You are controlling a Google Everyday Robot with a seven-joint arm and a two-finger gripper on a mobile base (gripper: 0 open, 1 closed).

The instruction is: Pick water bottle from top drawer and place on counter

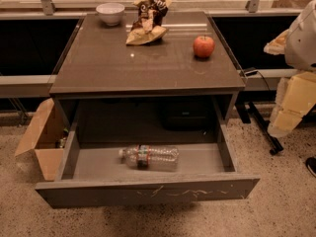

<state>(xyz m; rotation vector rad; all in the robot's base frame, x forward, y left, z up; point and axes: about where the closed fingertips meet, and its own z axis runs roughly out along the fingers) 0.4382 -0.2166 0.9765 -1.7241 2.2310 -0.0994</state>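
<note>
The water bottle [149,157] lies on its side in the open top drawer [148,190], cap to the left, with its red-and-dark label band near the cap end. The drawer is pulled fully out below the counter [148,63]. My gripper [282,125] hangs at the right edge of the view, beside the cabinet's right side. It is well to the right of the bottle, apart from it, and holds nothing that I can see.
On the counter stand a white bowl [110,13] at the back left, a crumpled chip bag [148,21] at the back middle and a red apple [203,46] at the right. An open cardboard box [42,137] sits on the floor left of the drawer.
</note>
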